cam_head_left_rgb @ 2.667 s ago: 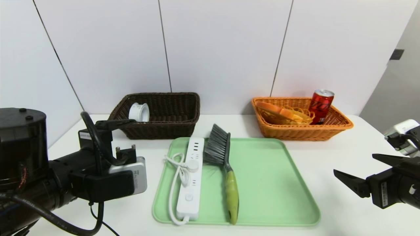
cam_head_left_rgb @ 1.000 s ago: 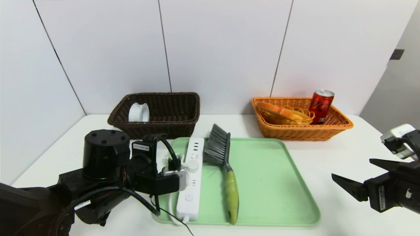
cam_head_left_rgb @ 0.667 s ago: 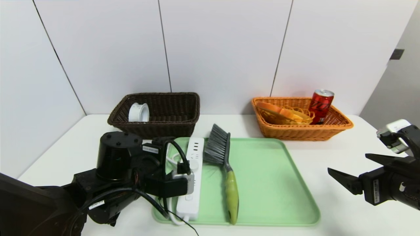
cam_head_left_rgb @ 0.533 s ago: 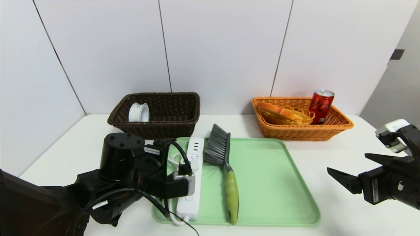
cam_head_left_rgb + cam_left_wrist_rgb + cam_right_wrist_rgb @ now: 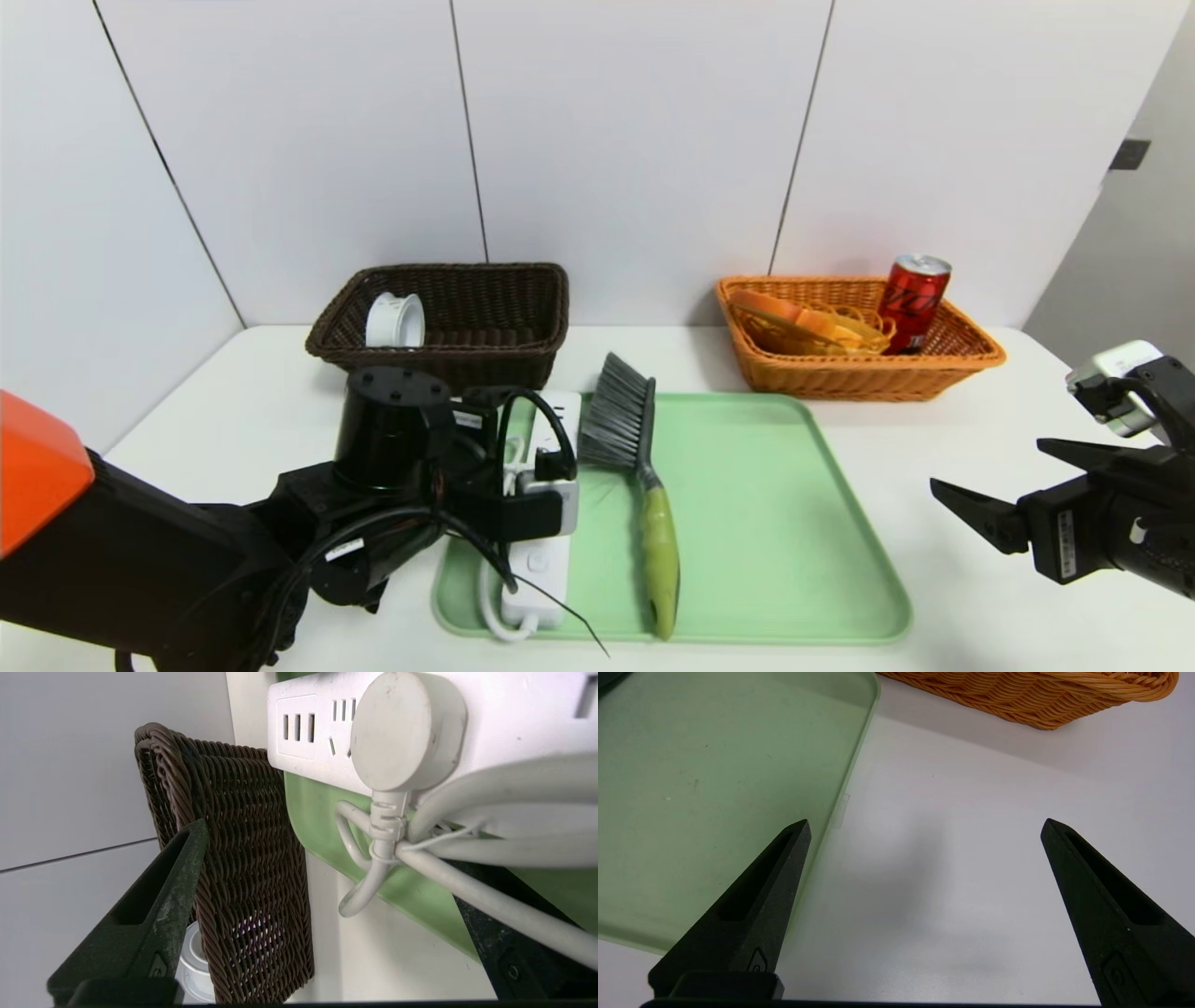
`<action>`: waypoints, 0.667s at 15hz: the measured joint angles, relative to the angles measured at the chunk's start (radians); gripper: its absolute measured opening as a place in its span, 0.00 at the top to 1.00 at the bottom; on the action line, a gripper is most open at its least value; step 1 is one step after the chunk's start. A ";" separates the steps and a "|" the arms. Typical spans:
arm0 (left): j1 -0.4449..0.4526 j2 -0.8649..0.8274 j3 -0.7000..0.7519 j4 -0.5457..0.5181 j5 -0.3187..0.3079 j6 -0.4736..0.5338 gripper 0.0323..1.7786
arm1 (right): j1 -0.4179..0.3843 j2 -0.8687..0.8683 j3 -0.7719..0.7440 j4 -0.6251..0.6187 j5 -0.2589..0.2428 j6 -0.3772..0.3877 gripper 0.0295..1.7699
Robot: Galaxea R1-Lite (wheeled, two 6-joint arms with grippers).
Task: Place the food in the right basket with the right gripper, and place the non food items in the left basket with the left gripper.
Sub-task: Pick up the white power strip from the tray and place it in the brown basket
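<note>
Reaching over the green tray's left rim, the left gripper has its jaws spread wide around the white power strip, whose cord and round plug lie between them; no grip is made. Bare tray lies to the right of the brush. The right gripper hangs released over bare white table near the orange basket. The brown basket stands just behind the strip.
</note>
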 joint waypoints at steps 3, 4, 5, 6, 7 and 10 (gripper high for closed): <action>0.001 0.037 -0.018 -0.032 0.001 0.002 0.05 | 0.000 0.000 0.002 0.000 0.001 0.017 0.04; 0.001 0.046 -0.020 -0.048 0.001 0.003 0.05 | 0.000 0.000 0.003 0.000 0.001 0.021 0.04; 0.002 0.054 -0.021 -0.058 0.001 0.003 0.05 | 0.000 0.000 0.003 0.000 0.001 0.021 0.04; 0.003 0.061 -0.025 -0.062 0.002 0.003 0.05 | 0.000 0.000 0.003 0.000 0.001 0.021 0.04; 0.004 0.066 -0.030 -0.063 0.002 0.003 0.05 | 0.000 0.001 0.001 0.000 0.002 0.021 0.04; 0.018 0.074 -0.035 -0.071 0.000 0.004 0.05 | 0.000 0.003 0.000 0.000 0.003 0.019 0.04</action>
